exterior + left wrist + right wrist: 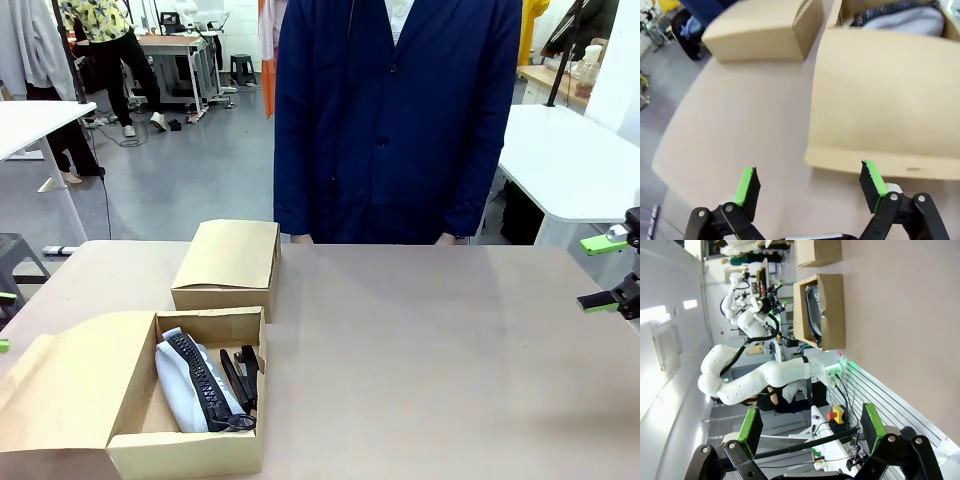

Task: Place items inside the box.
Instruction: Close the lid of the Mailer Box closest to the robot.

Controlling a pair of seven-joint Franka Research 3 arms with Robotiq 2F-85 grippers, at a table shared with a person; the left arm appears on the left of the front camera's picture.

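Note:
The open cardboard box (135, 440) sits at the table's near left, its lid flap (885, 100) folded out. Inside lie a grey zip pouch (178, 388), a dark zipped pouch (203, 385) on top of it, and a black stapler (243, 375) against the right wall. The yellow knife and the white pen are hidden. My left gripper (809, 185) hangs open over bare table beside the flap, holding nothing. My right gripper (606, 272) is open at the table's far right edge, also with nothing in it (810, 425).
A closed cardboard box (226, 265) stands just behind the open one. A person in a navy coat (395, 120) stands at the far side, hands at the table's edge. The brown table (430, 370) spreads between the boxes and my right gripper.

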